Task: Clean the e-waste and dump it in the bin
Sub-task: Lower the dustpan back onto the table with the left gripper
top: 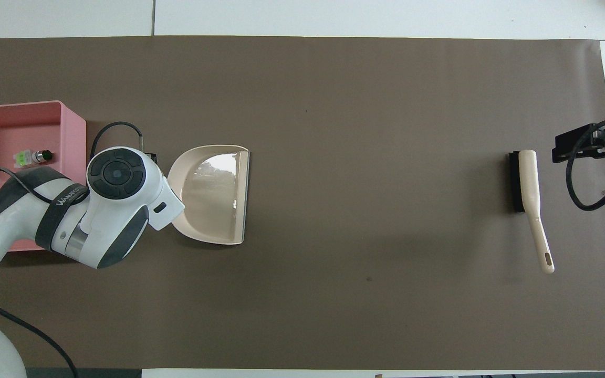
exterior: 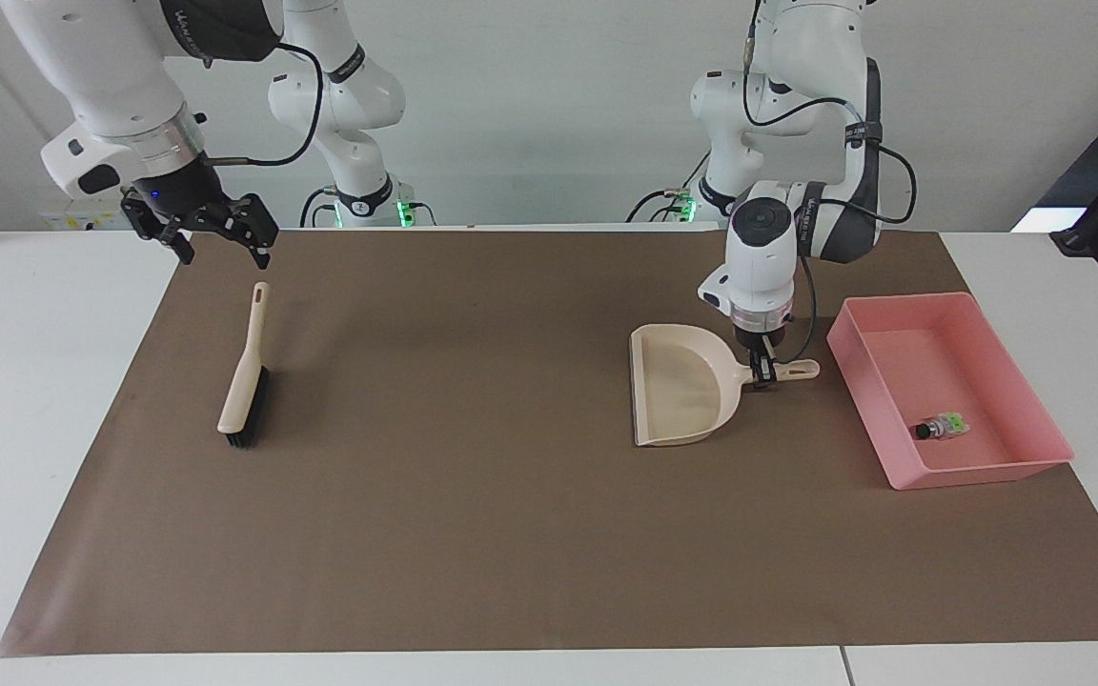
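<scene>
The e-waste (exterior: 942, 427), a small white and green piece with a dark cylinder, lies in the pink bin (exterior: 986, 468) at the left arm's end of the table. It also shows in the overhead view (top: 32, 156) inside the bin (top: 74, 137). My left gripper (exterior: 766, 370) is shut on the handle of the beige dustpan (exterior: 678, 386), which sits low at the mat beside the bin and holds nothing. In the overhead view the left wrist hides the handle of the dustpan (top: 213, 195). My right gripper (exterior: 215, 238) hangs open in the air over the mat's edge near the brush handle.
A beige brush with black bristles (exterior: 246, 381) lies on the brown mat (exterior: 511, 534) toward the right arm's end, also in the overhead view (top: 528, 184). White table shows around the mat.
</scene>
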Controlling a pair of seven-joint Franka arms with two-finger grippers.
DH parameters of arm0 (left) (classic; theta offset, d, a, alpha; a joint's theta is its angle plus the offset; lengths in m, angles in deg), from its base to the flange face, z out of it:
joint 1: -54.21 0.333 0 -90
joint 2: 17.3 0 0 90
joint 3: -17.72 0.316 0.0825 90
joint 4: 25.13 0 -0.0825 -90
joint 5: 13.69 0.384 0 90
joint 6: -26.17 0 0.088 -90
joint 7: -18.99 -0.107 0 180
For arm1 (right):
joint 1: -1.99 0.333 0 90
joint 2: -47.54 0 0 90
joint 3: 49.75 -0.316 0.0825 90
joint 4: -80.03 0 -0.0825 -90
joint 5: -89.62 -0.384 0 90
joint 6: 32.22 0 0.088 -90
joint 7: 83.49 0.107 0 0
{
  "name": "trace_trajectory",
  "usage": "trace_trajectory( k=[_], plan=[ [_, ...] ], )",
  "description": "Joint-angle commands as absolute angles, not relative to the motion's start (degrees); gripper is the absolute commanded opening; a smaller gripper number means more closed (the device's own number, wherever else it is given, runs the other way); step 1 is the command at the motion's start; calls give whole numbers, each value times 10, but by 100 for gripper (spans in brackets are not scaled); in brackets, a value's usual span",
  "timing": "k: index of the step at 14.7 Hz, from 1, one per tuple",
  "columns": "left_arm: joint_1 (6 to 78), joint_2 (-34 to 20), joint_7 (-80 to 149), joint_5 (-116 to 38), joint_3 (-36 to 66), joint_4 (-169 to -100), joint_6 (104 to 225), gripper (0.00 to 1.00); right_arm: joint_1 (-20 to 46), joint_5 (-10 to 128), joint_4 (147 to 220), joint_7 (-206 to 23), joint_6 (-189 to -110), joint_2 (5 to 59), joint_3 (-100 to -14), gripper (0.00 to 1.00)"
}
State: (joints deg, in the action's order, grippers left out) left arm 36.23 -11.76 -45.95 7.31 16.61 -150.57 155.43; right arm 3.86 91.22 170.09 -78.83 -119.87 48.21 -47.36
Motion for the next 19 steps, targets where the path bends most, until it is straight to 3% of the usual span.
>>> trace_trajectory(
  k=[1,5,10,19],
  plan=[
    [359,-115,-456,66,175,-1503,1553,99,33,917,1703,-802,-1201,486,-476,100],
    [355,-119,-456,66,173,-1442,1466,99,33,916,1706,-799,-1205,488,-476,100],
    [362,-115,-451,61,175,-1411,1467,99,37,914,1709,-791,-1207,489,-476,100],
    [472,-119,-373,-105,176,-1374,1421,99,38,908,1698,-789,-1200,485,-477,100]
  ],
)
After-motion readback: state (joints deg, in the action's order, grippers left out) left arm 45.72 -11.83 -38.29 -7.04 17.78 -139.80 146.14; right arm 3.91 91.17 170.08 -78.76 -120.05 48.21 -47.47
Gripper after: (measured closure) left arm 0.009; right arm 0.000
